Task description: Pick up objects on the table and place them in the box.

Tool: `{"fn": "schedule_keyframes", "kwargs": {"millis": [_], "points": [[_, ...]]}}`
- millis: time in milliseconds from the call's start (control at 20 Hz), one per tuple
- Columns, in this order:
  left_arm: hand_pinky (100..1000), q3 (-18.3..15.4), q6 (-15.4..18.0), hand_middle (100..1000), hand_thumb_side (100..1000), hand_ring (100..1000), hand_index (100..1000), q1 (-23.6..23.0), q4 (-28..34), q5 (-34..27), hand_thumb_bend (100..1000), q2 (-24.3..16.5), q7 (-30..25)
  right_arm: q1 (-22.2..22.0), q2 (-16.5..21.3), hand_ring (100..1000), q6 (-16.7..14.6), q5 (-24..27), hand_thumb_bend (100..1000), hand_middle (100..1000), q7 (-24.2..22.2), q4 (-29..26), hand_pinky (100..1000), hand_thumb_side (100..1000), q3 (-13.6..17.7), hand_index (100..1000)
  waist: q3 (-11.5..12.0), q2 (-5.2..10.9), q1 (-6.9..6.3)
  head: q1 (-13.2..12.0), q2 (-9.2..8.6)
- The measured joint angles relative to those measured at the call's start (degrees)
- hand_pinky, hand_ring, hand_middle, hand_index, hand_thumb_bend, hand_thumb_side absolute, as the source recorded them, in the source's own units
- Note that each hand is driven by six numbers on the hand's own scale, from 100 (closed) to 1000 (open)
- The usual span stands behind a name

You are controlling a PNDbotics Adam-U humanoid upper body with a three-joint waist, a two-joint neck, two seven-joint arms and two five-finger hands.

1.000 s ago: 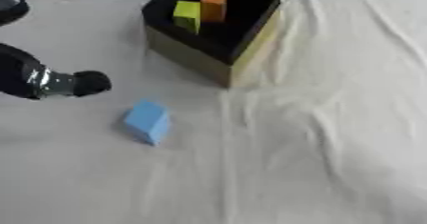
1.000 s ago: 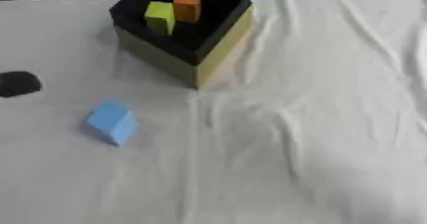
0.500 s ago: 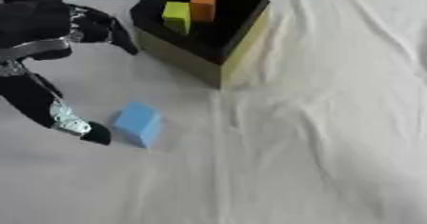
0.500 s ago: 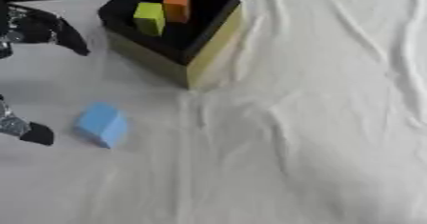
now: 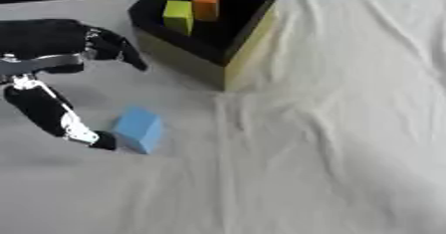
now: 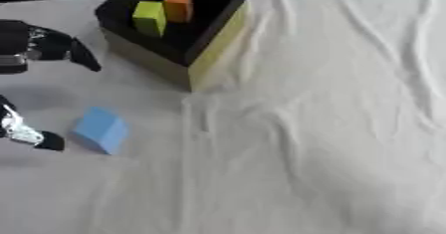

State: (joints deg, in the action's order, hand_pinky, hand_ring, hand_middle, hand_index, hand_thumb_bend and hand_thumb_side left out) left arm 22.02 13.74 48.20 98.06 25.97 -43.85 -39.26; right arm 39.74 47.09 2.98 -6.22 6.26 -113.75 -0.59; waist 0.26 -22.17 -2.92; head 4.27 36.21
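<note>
White cloth covers the worktop (image 5: pixel 348 128), wrinkled down the middle. At the far side, left of centre, sits the box (image 5: pixel 205 34), black inside with yellow walls, already holding a green block (image 5: pixel 178 15) and an orange block (image 5: pixel 205 1). The left hand (image 5: pixel 52 54) comes in from the left, fingers spread apart and holding nothing, thumb tip just beside the blue block (image 5: pixel 138 129). That block lies on the cloth, near of the box, immediately right of the hand. The left hand is clearly nearer; the right hand isn't in view.
</note>
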Motion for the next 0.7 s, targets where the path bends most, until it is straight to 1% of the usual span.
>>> {"fn": "schedule_keyframes", "kwargs": {"millis": [400, 500, 700], "points": [[776, 1.3, 1.3, 788, 542, 822, 883, 1.7, -6.7, 0.9, 693, 3.0, -1.3, -0.6, -0.7, 823, 0.5, 0.9, 100, 710, 1.4, 0.0, 815, 750, 1.0, 803, -1.0, -0.08, -0.2, 0.1, 0.11], [780, 1.5, 1.9, 790, 543, 823, 883, 1.7, -7.4, 1.1, 701, 3.2, -1.6, -0.8, -0.9, 821, 0.7, 1.2, 100, 708, 1.7, 0.0, 815, 748, 1.3, 802, -1.1, -0.15, -0.25, 0.8, 0.1], [793, 2.0, 2.8, 796, 538, 820, 884, 1.7, -7.6, 2.1, 703, 3.2, -2.3, -0.9, -0.9, 820, 1.1, 1.7, 100, 707, 2.5, 0.0, 815, 749, 1.7, 801, -1.2, -0.3, -0.54, 3.2, 0.0]]}}
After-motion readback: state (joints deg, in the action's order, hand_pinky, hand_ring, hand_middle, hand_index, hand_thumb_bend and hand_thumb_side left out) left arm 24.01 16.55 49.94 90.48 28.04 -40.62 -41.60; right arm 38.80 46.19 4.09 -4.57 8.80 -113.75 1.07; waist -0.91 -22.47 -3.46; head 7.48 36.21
